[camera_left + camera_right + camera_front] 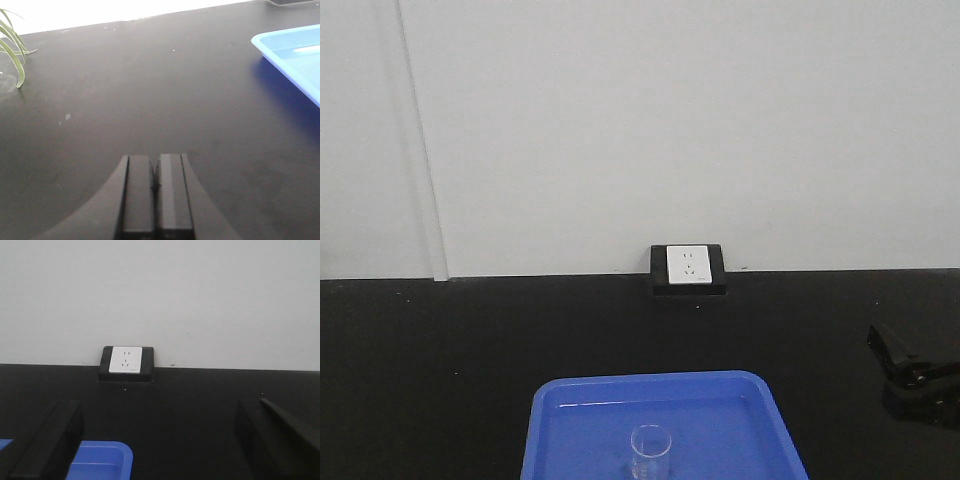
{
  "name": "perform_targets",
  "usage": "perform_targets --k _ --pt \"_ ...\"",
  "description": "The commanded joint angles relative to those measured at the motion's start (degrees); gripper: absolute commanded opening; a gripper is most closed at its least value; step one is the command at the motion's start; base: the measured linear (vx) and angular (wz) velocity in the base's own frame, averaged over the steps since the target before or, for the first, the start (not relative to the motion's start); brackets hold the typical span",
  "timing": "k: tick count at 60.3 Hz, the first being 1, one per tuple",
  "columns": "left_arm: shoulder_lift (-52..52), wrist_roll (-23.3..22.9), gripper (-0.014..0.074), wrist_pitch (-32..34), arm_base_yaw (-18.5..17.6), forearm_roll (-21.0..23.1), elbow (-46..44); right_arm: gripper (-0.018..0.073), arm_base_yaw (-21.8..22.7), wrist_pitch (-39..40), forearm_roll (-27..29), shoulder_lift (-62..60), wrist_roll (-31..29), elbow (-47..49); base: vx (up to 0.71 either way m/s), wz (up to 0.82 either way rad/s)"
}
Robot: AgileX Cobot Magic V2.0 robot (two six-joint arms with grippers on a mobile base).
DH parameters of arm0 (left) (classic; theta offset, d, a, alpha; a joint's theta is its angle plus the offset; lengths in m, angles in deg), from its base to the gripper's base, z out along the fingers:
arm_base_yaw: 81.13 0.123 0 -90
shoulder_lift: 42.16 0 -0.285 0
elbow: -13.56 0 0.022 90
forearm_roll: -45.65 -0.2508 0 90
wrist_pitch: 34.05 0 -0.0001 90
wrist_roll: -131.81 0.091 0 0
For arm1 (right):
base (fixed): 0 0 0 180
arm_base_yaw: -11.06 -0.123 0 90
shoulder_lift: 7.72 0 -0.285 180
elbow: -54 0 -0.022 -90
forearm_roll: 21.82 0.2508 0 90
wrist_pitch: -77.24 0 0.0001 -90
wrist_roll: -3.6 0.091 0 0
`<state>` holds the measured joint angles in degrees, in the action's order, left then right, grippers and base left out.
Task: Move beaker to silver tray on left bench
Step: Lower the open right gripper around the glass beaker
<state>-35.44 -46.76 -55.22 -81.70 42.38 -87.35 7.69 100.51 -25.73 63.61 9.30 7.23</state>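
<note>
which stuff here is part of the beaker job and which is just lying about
Job: small clear glass beaker, upright in the blue plastic tray; open right gripper; shut left gripper. The silver tray is not in view.
Lying about: white wall socket in a black housing; green plant leaves; black benchtop.
</note>
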Motion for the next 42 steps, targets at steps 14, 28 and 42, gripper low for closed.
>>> perform_targets --k 14,28,42 --pt "-0.40 -0.10 0.0001 4.28 -0.33 0.16 1.14 0.0694 -6.12 7.78 -9.90 5.44 6.40 2.09 0.00 0.00" --pt "-0.40 -0.10 0.0001 4.28 -0.33 0.16 1.14 0.0666 -16.27 10.48 -15.31 22.20 6.41 2.09 0.00 0.00" --pt "-0.40 -0.10 0.0001 4.28 -0.33 0.16 1.14 0.0656 -18.93 27.15 -16.87 36.30 6.44 2.40 0.00 0.00"
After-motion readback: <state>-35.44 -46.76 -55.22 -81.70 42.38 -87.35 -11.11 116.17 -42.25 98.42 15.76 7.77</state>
